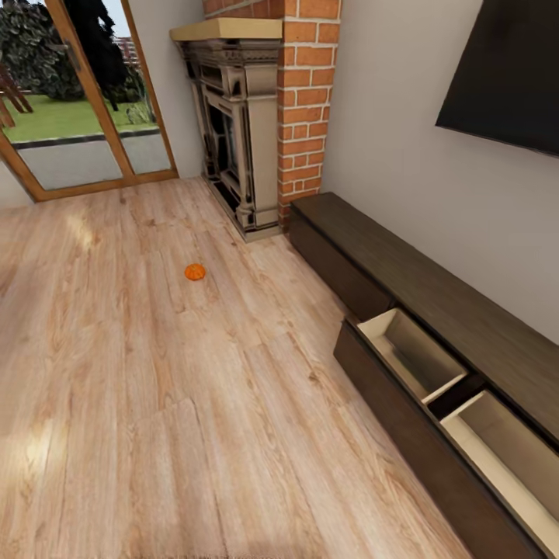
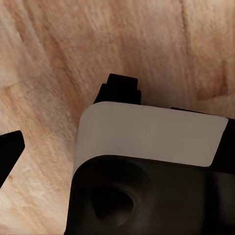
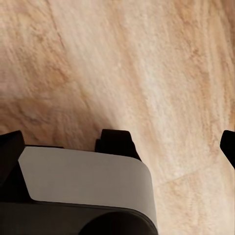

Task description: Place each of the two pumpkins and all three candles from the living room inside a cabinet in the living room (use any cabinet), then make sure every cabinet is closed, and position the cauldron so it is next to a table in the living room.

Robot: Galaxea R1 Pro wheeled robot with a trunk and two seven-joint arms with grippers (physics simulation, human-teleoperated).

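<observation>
Floorboards [image 1: 155, 404] of pale wood lay nearest, running away from the robot across the room. In the left wrist view the left claw [image 2: 63, 117] hung above this floor with its two dark fingers set well apart, released and holding nothing. In the right wrist view the right claw [image 3: 171, 142] hung over the same boards, its fingers likewise spread wide and empty.

To the right, close by, stood the cabinet [image 1: 466, 326], a long low dark brown unit set against the pale wall. Two of its drawers were pulled out, showing light wood insides: the nearer drawer [image 1: 512, 458] at the lower right and the next drawer [image 1: 411, 353] just beyond it. Both looked empty as far as could be seen. The farther part of the cabinet had its front shut.

Farther out on the open floor sat one small orange pumpkin [image 1: 195, 272], well apart from the cabinet. Beyond it rose a fireplace [image 1: 233, 132] beside a brick column [image 1: 307, 101], and a glass door [image 1: 78, 101] opened onto grass. A dark screen [image 1: 505, 70] hung on the wall above the cabinet.
</observation>
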